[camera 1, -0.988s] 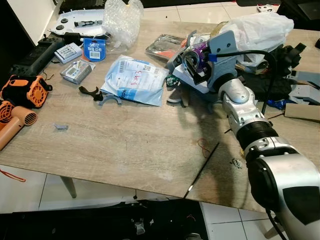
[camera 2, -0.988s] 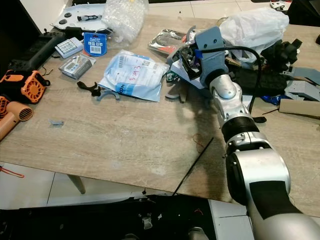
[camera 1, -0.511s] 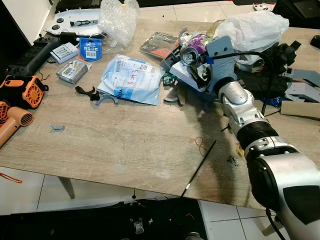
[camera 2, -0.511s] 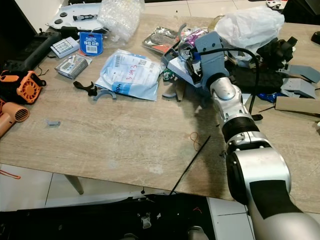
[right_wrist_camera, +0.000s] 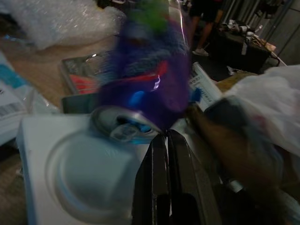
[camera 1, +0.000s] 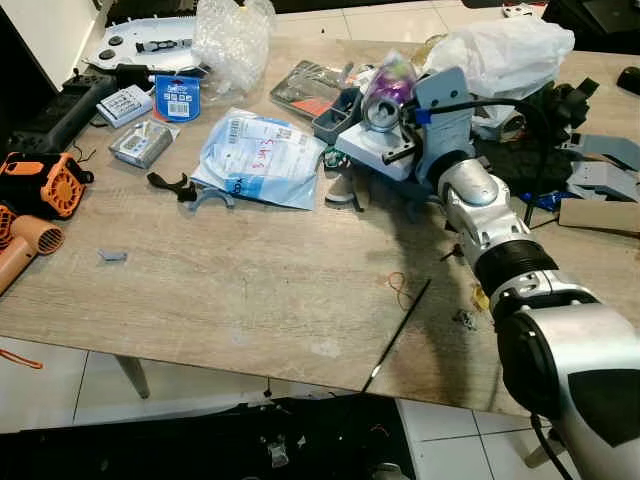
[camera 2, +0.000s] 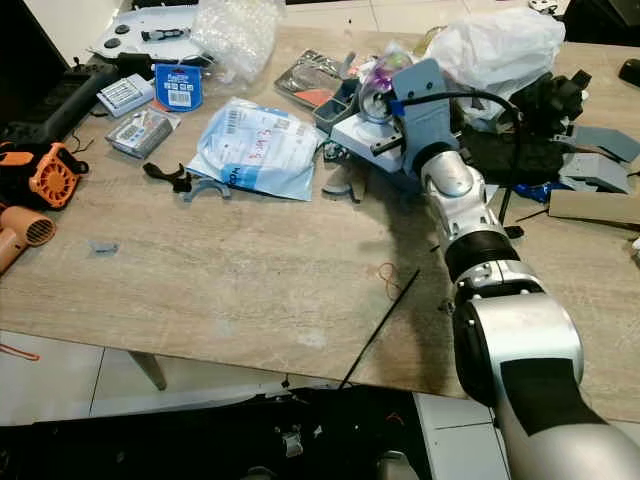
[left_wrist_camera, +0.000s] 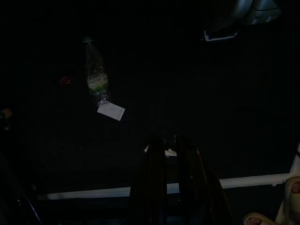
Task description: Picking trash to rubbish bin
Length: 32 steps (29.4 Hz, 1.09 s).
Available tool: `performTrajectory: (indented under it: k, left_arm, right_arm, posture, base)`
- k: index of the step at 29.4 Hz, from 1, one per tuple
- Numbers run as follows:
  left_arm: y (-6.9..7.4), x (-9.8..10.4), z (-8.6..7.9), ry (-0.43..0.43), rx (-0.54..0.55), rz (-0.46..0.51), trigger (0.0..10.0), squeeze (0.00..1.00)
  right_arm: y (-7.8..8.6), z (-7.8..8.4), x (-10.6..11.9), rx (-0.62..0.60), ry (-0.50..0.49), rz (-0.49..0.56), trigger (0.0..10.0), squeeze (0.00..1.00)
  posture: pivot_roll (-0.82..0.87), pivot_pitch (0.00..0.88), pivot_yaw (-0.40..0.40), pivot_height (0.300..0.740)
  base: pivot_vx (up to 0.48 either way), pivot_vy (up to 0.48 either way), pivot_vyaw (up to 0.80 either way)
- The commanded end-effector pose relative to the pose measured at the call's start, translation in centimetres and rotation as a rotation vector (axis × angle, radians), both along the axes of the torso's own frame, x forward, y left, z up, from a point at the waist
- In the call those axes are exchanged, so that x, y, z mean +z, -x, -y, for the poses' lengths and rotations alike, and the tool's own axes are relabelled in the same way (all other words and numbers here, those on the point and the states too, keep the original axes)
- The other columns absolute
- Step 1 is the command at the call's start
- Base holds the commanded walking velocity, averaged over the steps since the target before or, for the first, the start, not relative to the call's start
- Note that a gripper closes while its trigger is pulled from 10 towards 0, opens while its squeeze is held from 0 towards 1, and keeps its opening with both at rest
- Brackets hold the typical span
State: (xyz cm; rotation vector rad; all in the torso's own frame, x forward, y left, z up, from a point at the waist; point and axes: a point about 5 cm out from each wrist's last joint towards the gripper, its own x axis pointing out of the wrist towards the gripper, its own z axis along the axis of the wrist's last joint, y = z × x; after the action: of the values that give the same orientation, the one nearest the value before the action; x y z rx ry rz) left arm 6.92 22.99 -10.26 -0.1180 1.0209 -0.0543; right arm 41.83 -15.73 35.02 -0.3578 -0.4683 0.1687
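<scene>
A purple drink can [camera 1: 388, 82] stands tilted over a white plastic tray [camera 1: 368, 155] in the clutter at the far middle of the wooden table [camera 1: 260, 290]. My right arm reaches across the table to it. In the right wrist view the right gripper [right_wrist_camera: 164, 137] has its fingers pressed together at the lower rim of the blurred can [right_wrist_camera: 143, 89], shut on that rim. The left arm hangs idle in the dark, and the left gripper [left_wrist_camera: 168, 140] looks slightly open above a dim floor.
A blue-and-white mail pouch [camera 1: 262, 158], bubble wrap [camera 1: 232, 35], a white plastic bag [camera 1: 500, 50], black gear [camera 1: 545, 125] and orange tools [camera 1: 45, 185] crowd the table. A thin black stick [camera 1: 400, 335] lies near the front edge. A crushed bottle [left_wrist_camera: 96, 79] lies on the floor.
The can has gone from lying with its top toward me to tilted up higher over the white tray, with the right gripper at its rim. The head view has shifted slightly.
</scene>
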Motion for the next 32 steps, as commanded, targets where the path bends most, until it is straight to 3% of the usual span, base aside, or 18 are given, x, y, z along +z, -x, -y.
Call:
performTrajectory:
  k: [1,6,12,16,19,20,23,32]
  left_arm:
    - [2.1,-0.5,0.4,0.012,0.022,-0.075,10.0,0.0]
    - [1.8,-0.6,0.5,0.013,0.025,-0.072,10.0,0.0]
    - [1.0,-0.6,0.8,0.013,0.028,-0.067,10.0,0.0]
    - [0.3,-0.5,0.9,0.013,0.031,-0.06,10.0,0.0]
    - [-0.3,-0.5,0.9,0.01,0.033,-0.056,10.0,0.0]
    - [-0.9,-0.4,0.9,0.006,0.037,-0.051,10.0,0.0]
    - [-1.7,-0.3,0.9,0.003,0.046,-0.044,10.0,0.0]
    - [-3.1,0.0,0.7,0.0,0.065,-0.028,10.0,0.0]
  right_arm:
    - [0.0,0.2,0.1,0.008,-0.032,-0.008,0.0,0.0]
    - [0.2,0.6,0.8,0.039,-0.097,0.019,0.0,0.0]
    - [0.8,1.0,1.7,0.174,-0.246,0.086,0.0,0.0]
    - [1.6,1.5,2.7,0.375,-0.444,0.156,0.0,0.0]
    - [2.0,1.6,2.9,0.491,-0.513,0.184,0.0,0.0]
    - [2.4,1.6,2.6,0.593,-0.559,0.2,0.0,0.0]
    - [2.9,1.5,1.3,0.686,-0.614,0.197,0.0,0.0]
    - [3.8,1.0,-2.5,0.77,-0.633,0.129,0.0,0.0]
  posture:
    - [0.07,0.439,0.056,0.74]
    - [0.07,0.428,0.052,0.74]
    - [0.06,0.403,0.048,0.74]
    - [0.04,0.368,0.044,0.74]
    - [0.04,0.346,0.04,0.74]
    - [0.03,0.328,0.037,0.74]
    - [0.02,0.296,0.034,0.74]
    - [-0.01,0.255,0.036,0.74]
  base:
    - [0.0,0.0,0.0]
    - [0.0,0.0,0.0]
    - [0.0,0.0,0.0]
    - [0.0,0.0,0.0]
    - [0.0,0.0,0.0]
    - [0.0,0.0,0.0]
    - [0.0,0.0,0.0]
    - [0.0,0.0,0.0]
